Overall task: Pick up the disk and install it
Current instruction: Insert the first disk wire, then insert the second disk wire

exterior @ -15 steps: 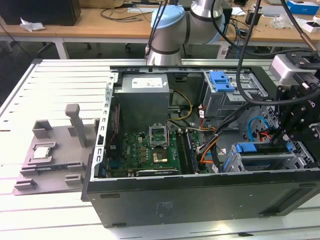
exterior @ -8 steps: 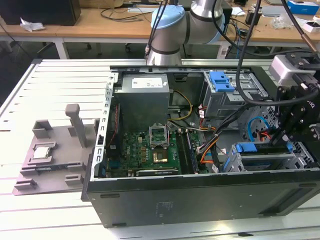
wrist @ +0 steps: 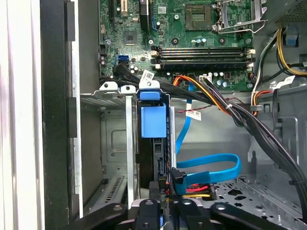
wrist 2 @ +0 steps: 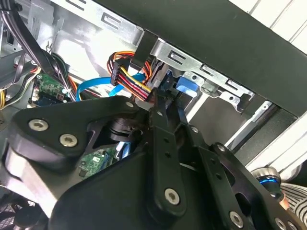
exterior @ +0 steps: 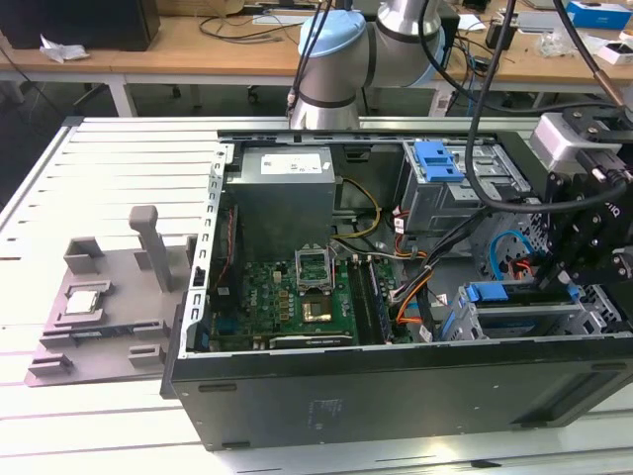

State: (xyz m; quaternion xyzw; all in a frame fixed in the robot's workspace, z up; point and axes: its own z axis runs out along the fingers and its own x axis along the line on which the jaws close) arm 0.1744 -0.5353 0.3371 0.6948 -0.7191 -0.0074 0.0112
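Observation:
The disk stands on edge in the metal drive bay at the case's front corner, its blue bracket at the far end. In the exterior view the disk is a blue-tabbed strip in the cage at the exterior view's right. My gripper hangs just over that cage. In the first wrist view my gripper is at the disk's near end. The second wrist view has the black fingers drawn together, the gripper tip short of the blue bracket. Whether the fingers pinch the disk is hidden.
A blue data cable and a bundle of coloured power wires run right beside the bay. The motherboard covers part of the case floor. A second cage with a blue latch sits at the back. A grey tray holding a small chip lies outside.

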